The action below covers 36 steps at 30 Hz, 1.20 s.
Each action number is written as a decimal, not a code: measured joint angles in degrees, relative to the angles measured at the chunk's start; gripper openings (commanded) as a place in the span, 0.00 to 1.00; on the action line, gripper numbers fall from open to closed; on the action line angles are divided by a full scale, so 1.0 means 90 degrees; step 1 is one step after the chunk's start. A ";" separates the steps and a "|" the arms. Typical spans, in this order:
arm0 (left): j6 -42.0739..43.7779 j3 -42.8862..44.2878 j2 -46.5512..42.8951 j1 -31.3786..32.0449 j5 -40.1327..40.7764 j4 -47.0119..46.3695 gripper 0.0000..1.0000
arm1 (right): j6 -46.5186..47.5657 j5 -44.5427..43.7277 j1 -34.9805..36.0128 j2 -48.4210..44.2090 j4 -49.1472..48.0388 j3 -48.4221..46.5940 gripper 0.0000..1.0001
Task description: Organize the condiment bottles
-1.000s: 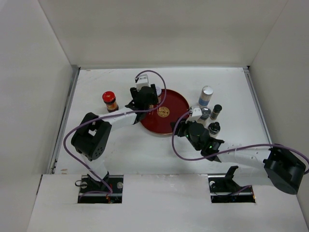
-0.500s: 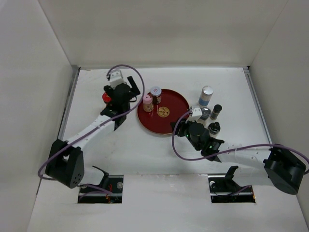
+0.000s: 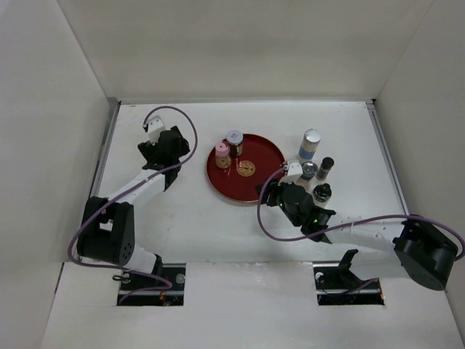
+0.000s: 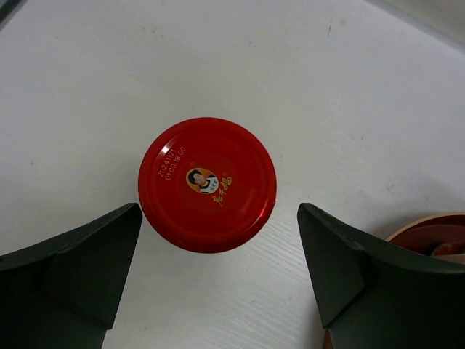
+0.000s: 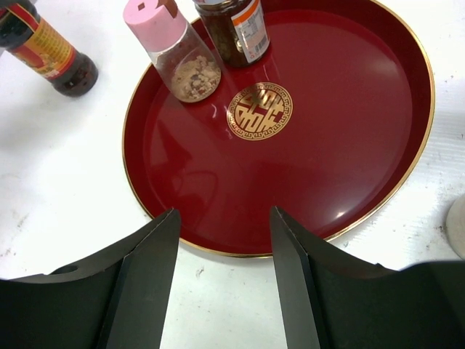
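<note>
Left gripper (image 4: 218, 209) is spread wide open and slanting down. The red-lidded jar (image 4: 207, 184) sits in the gap between its fingers, and neither finger touches the lid, so nothing is grabbed there. That jar stands upright on the white table (image 4: 349, 87), off the left side of the red tray (image 3: 265, 156), near it but not on it. From the overhead view the gripper hides the jar.

Right gripper (image 5: 224, 234) is open too, with nothing between the fingers. It hangs over the near rim of the tray and points across it.

On the tray, in its far-left part, there are two things: a pink-capped shaker (image 5: 174, 51) with pale crumbly stuff inside, and just behind it a silver-lidded jar (image 3: 234, 138) of something brown. A gold emblem (image 5: 259, 110) marks the middle of the tray.

Off the tray's right side, on the table, there's a little cluster. A white bottle (image 3: 309, 144) with a blue band is farthest back, and a small silver-topped shaker (image 3: 309, 169) is closest to the tray's rim. A dark-capped shaker (image 3: 325, 167) is beside that, and another dark-topped one (image 3: 322, 192) is nearest the arms.
</note>
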<state>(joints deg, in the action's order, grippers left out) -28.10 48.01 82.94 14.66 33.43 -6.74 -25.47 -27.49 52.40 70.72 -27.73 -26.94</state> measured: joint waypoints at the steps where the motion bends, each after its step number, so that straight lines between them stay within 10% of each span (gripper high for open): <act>1: 0.0000 0.0000 0.0095 -0.0034 -0.0036 0.0015 0.89 | 0.0000 0.0000 0.0002 0.0005 0.0002 0.0000 0.59; 6: 0.0002 0.0112 0.0420 -0.0265 -0.0085 0.0015 0.83 | 0.0000 0.0000 0.0015 0.0017 0.0005 0.0000 0.59; 15: 0.0066 0.0245 0.0622 -0.0335 -0.0175 -0.0138 0.37 | 0.0002 0.0000 0.0015 0.0017 0.0000 0.0000 0.59; 28: 0.0163 -0.0282 -0.1377 0.1455 -0.0148 0.0493 0.34 | 0.0000 0.0000 0.0015 0.0027 -0.0002 0.0000 0.59; 36: 0.0119 -0.0119 -0.0588 0.2667 -0.0325 0.0294 0.34 | -0.0002 -0.0007 -0.0085 -0.0070 -0.0017 0.0017 0.59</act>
<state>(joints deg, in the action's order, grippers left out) -27.03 46.94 77.65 38.65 30.50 -4.10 -25.50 -27.55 51.64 70.08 -27.88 -26.79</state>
